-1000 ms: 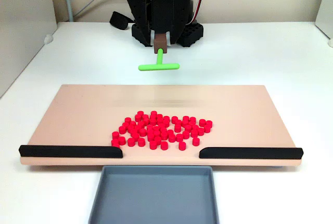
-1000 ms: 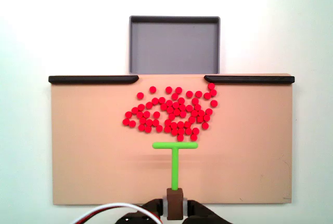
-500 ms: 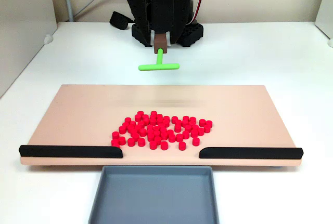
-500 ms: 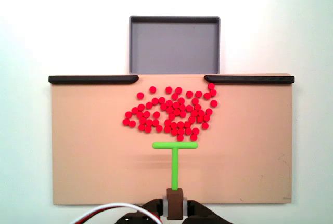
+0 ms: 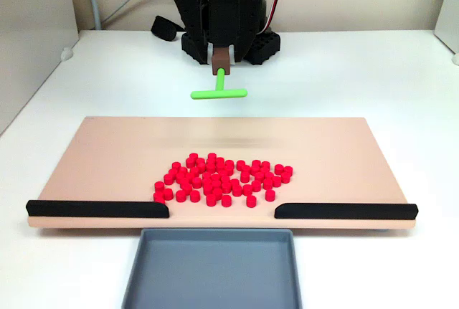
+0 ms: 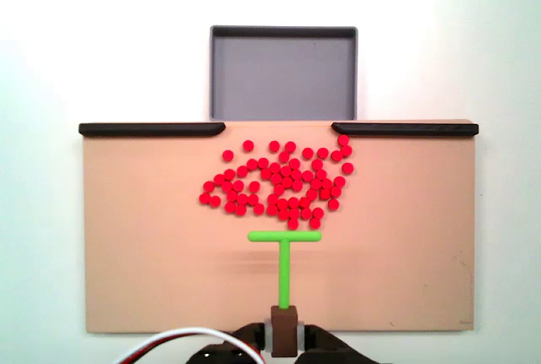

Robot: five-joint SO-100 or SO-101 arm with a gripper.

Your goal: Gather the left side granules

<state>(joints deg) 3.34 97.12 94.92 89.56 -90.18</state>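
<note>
The granules [image 5: 215,178] [image 6: 287,182] are dozens of small red pellets. They lie in a loose cluster mid-board, near the gap between the two black rails. A green T-bar [image 5: 219,93] [image 6: 285,236] sticks out of a brown block. My gripper [image 5: 221,56] [image 6: 283,334] is shut on that block. In the front fixed view the bar hangs in the air behind the board's far edge. Seen from above, its crossbar lies just below the cluster's lower edge, with the nearest pellets almost touching it.
The tan board [image 5: 107,158] [image 6: 144,246] carries a black rail at each end of one long edge [image 5: 97,208] [image 5: 344,211]. Past the gap between them sits a grey tray [image 5: 211,273] [image 6: 283,73]. The black arm base [image 5: 258,44] and cables stand behind the board.
</note>
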